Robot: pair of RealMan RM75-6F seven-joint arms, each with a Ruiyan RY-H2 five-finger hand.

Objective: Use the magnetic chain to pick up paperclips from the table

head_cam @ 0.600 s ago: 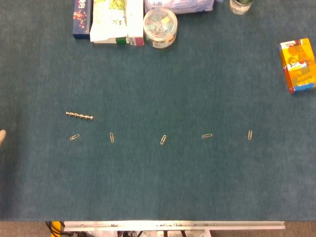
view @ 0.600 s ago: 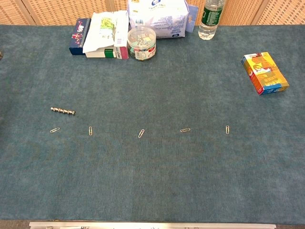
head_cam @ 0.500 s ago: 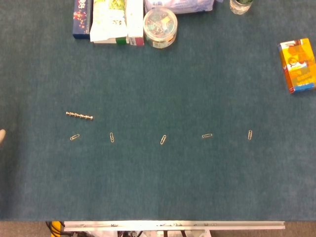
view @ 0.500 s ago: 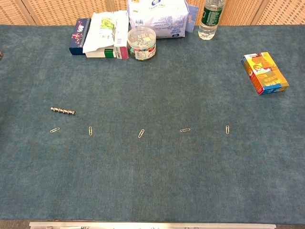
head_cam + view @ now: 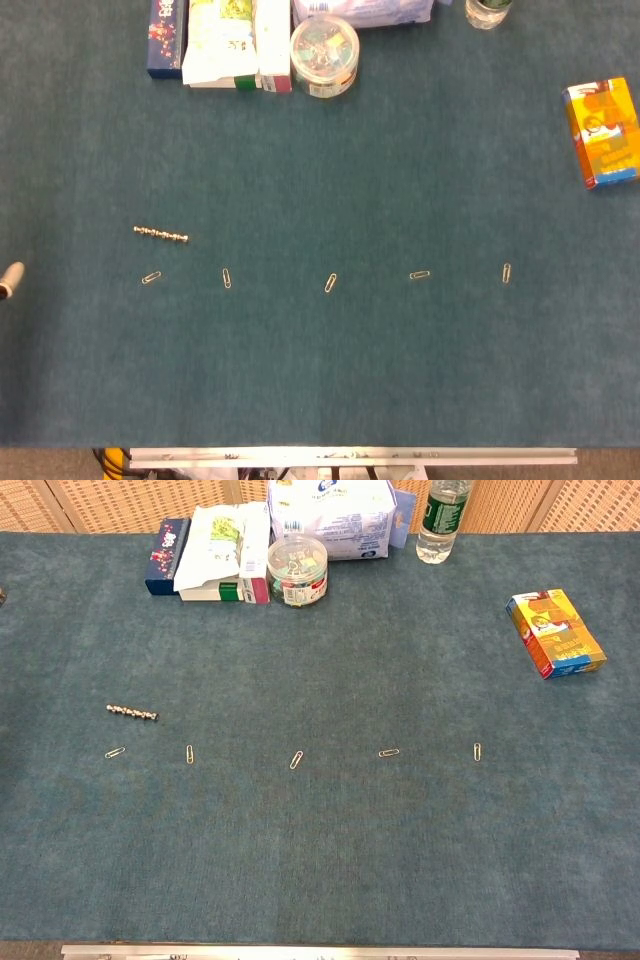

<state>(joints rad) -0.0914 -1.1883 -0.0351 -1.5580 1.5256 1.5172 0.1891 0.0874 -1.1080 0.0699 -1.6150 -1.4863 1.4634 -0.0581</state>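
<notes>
A short magnetic chain (image 5: pixel 161 235) of silvery beads lies flat on the teal cloth at the left, also in the chest view as the magnetic chain (image 5: pixel 132 712). Just below it, several paperclips lie in a loose row across the table, from the leftmost paperclip (image 5: pixel 151 277) to the rightmost paperclip (image 5: pixel 506 272). Only a pale fingertip of my left hand (image 5: pixel 10 278) shows at the left edge of the head view, well left of the chain and touching nothing. The rest of that hand is out of frame. My right hand appears in neither view.
Along the far edge stand a dark box (image 5: pixel 165 555), a white-green packet (image 5: pixel 222 560), a round clear tub of coloured clips (image 5: pixel 297 571), a white bag (image 5: pixel 330 518) and a bottle (image 5: pixel 437 522). An orange box (image 5: pixel 555 633) lies at the right.
The left fingertip at the left edge has come slightly further into the head view. Chain and paperclips have not moved.
</notes>
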